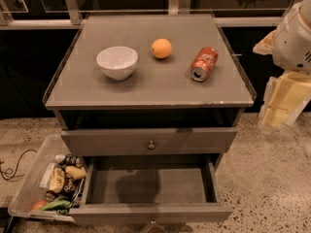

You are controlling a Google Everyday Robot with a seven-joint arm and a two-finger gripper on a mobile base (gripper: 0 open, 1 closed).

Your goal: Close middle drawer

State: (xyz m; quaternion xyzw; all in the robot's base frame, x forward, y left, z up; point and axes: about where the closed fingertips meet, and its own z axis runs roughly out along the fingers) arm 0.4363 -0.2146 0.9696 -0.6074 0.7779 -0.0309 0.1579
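Observation:
The middle drawer (150,186) is pulled far out of the grey cabinet. Its inside is empty, and its flat front (146,213) with a small knob lies at the bottom edge of the camera view. Above it the top drawer front (121,142) with its round knob (151,144) sits nearly flush. The lowest drawer is hidden under the open one. My gripper (281,103), white and cream, hangs at the right edge beside the cabinet's right side. It is above floor level and apart from both drawers.
On the cabinet top (146,86) stand a white bowl (117,62), an orange (161,48) and a red soda can (203,63) lying on its side. A clear bin (26,193) of snacks sits on the floor at the left, touching the open drawer. A cable (12,169) lies farther left.

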